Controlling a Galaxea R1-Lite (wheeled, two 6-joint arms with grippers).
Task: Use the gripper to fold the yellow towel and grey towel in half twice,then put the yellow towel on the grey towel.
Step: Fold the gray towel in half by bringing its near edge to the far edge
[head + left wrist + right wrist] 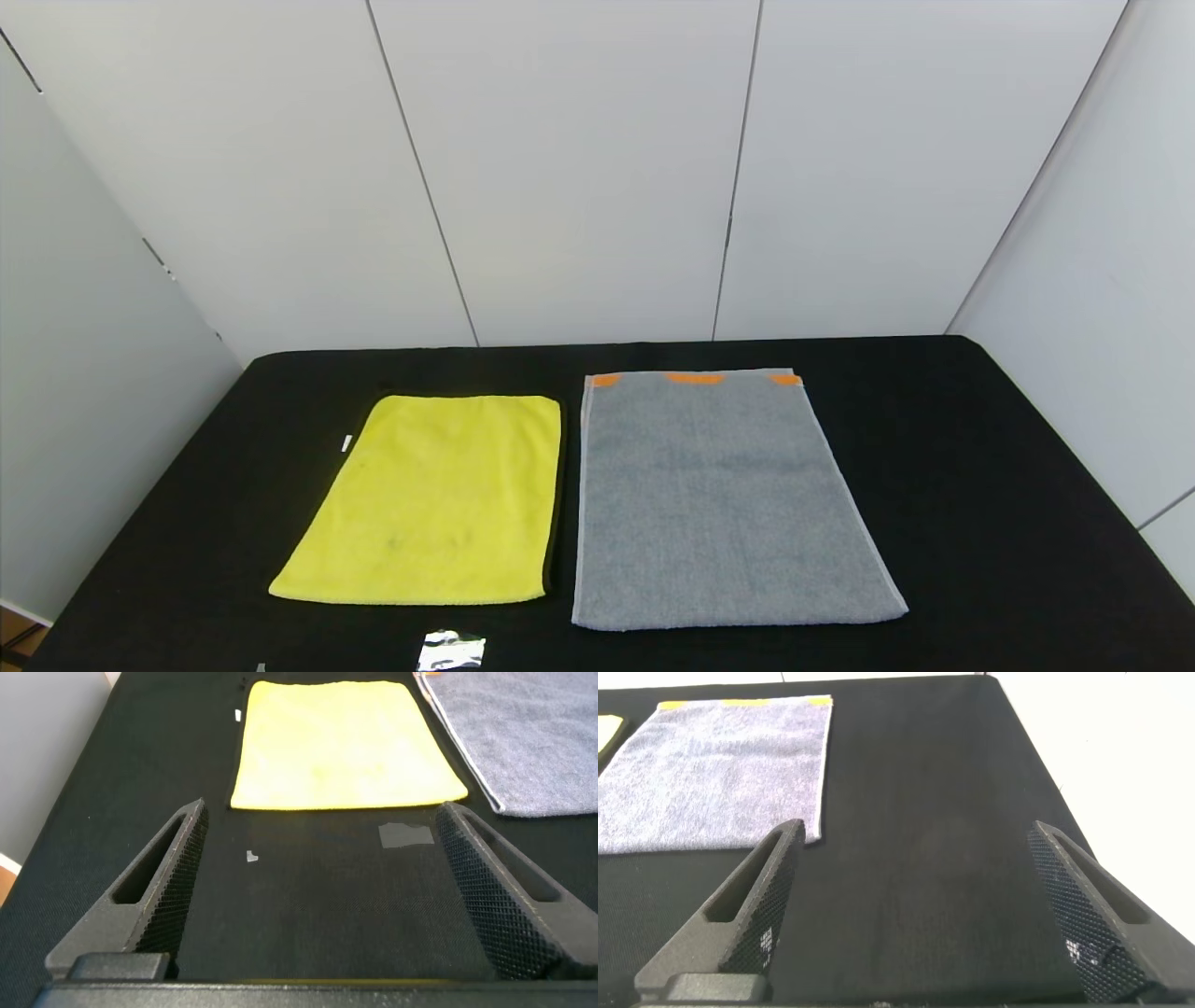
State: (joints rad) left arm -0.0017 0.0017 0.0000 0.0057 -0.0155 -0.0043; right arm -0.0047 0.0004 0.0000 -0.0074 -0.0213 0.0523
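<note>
Towels lie flat and unfolded, side by side, on a black table (980,485) set against pale wall panels (579,168). The yellow towel (434,499) sits on the robot's left, its thin dark trim showing along one long edge. Just beside it, on the right, lies the larger grey towel (719,499), with orange patches along its far end. A narrow strip of black cloth separates the two. A small shiny scrap (451,651) rests near the table's front edge, in front of the yellow towel. The left gripper (322,835) hovers over bare table short of the yellow towel, jaws spread wide and holding nothing. The right gripper (915,849) hangs over bare table to the right of the grey towel, likewise wide apart and empty.
</note>
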